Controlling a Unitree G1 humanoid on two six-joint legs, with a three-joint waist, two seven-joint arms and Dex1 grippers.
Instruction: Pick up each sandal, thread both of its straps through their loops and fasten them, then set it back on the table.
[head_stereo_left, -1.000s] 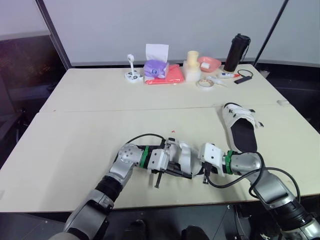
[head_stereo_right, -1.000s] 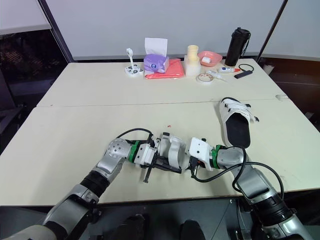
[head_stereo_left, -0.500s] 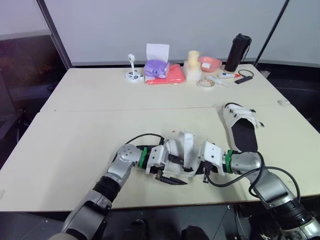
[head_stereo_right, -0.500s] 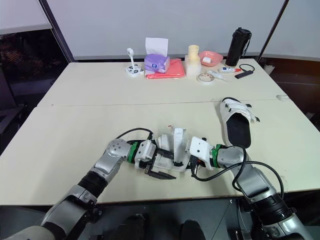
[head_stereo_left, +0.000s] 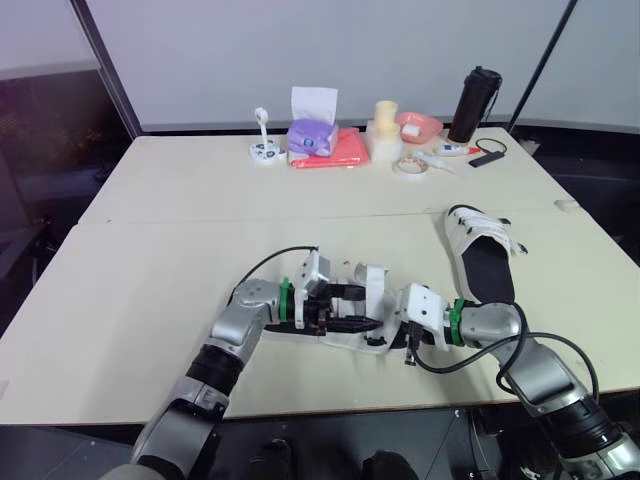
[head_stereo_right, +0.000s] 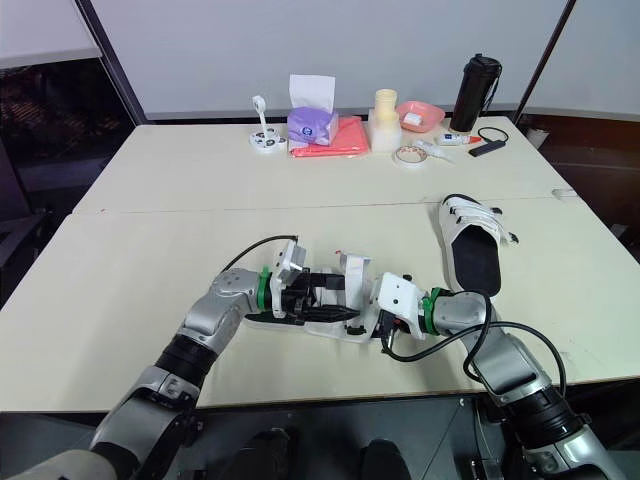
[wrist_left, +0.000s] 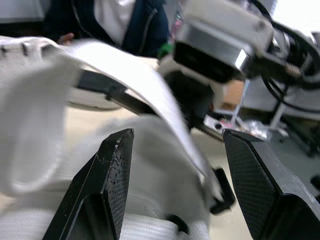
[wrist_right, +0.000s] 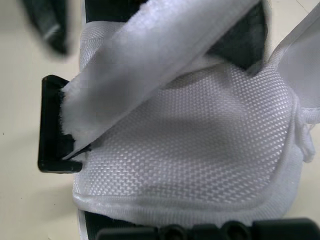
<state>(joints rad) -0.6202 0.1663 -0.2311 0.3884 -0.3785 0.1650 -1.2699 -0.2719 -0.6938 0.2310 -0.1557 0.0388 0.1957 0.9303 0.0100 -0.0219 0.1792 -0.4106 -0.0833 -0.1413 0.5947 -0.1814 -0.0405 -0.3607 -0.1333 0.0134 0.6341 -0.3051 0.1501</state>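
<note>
Left wrist view: sandal (wrist_left: 155, 170) between spread jaws.

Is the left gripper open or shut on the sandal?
Open. In the left wrist view the left gripper's two black fingers stand wide apart, with the white strap of the sandal running between them.

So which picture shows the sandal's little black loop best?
Right wrist view: the black loop is close up, the white strap lying over it. The eye views show the whole sandal, loop too small to tell. The left wrist view shows mostly strap.
</note>
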